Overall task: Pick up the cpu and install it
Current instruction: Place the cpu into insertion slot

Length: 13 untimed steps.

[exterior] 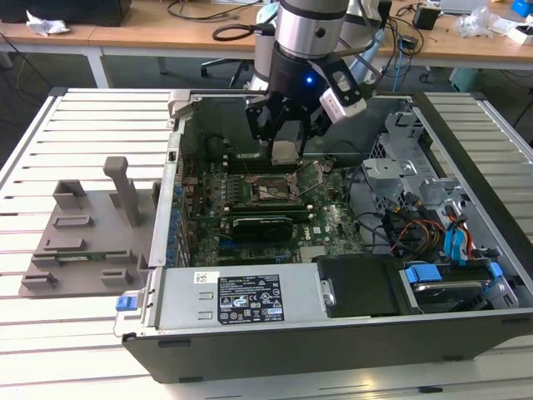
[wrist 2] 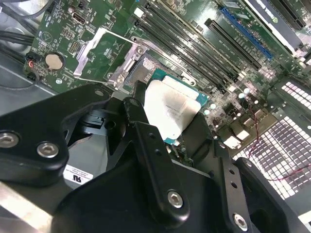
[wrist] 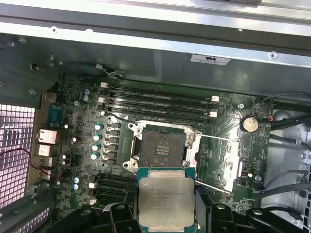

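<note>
Gripper (exterior: 283,140) hangs inside the open computer case (exterior: 466,167) in the exterior view, its two black fingers clamped on the cpu (exterior: 284,152). That one chip is held in the air above the motherboard (exterior: 333,225), close to the open socket (exterior: 271,192) but not seated in it. The case walls close the board in on all sides. A bundle of cables (exterior: 408,229) crowds the exterior view's right, and a power supply (exterior: 241,296) runs along the near edge. One grey tray (exterior: 83,242) lies on the slatted table (exterior: 50,333) at the exterior view's left, well apart from the arm.

In the second wrist view, the gripper (wrist 2: 171,115) grips the cpu (wrist 2: 167,109) by two opposite edges, with a finger (wrist 2: 138,104) against one side. The green rim of the chip shows around its pale metal top. Beyond it, the socket's metal retaining frame (wrist 2: 104,51) is swung open to one side, next to one coin cell (wrist 2: 54,60).

In the first wrist view, the cpu (wrist: 166,196) sits level between the fingers (wrist: 201,206), with the single socket (wrist: 163,145) uncovered just past its far edge. Four long memory slots (wrist: 158,103) lie side by side beyond the socket, then the case's metal wall (wrist: 146,53). A row of small capacitors (wrist: 97,141) borders one side of the socket, and the opened frame (wrist: 218,160) borders the other.
</note>
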Each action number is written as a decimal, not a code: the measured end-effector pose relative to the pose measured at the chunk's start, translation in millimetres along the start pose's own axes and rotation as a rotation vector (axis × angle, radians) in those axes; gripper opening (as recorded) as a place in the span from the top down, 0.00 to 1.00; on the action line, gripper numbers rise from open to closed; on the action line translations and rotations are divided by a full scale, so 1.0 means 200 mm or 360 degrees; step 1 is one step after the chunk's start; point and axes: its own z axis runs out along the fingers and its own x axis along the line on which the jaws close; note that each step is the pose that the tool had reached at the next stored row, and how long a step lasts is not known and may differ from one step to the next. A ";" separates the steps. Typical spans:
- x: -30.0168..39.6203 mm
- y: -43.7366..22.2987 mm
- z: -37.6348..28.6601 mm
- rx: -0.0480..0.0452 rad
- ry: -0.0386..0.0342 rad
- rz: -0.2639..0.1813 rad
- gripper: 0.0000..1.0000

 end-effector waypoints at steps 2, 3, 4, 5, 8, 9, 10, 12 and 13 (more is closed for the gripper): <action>-0.004 -0.001 0.014 0.0000 0.0001 0.0000 0.45; -0.006 -0.001 0.020 0.0000 0.0001 0.0000 0.45; -0.010 -0.001 0.029 0.0000 0.0002 0.0000 0.45; -0.014 0.000 0.040 0.0000 0.0003 0.0000 0.45; -0.026 0.005 0.065 -0.0001 0.0005 0.0000 0.45; -0.032 0.007 0.076 -0.0001 0.0006 0.0000 0.45; -0.037 0.008 0.084 -0.0001 0.0007 0.0000 0.45; -0.045 0.013 0.101 -0.0001 0.0007 0.0000 0.45; -0.047 0.019 0.111 -0.0001 0.0007 0.0000 0.45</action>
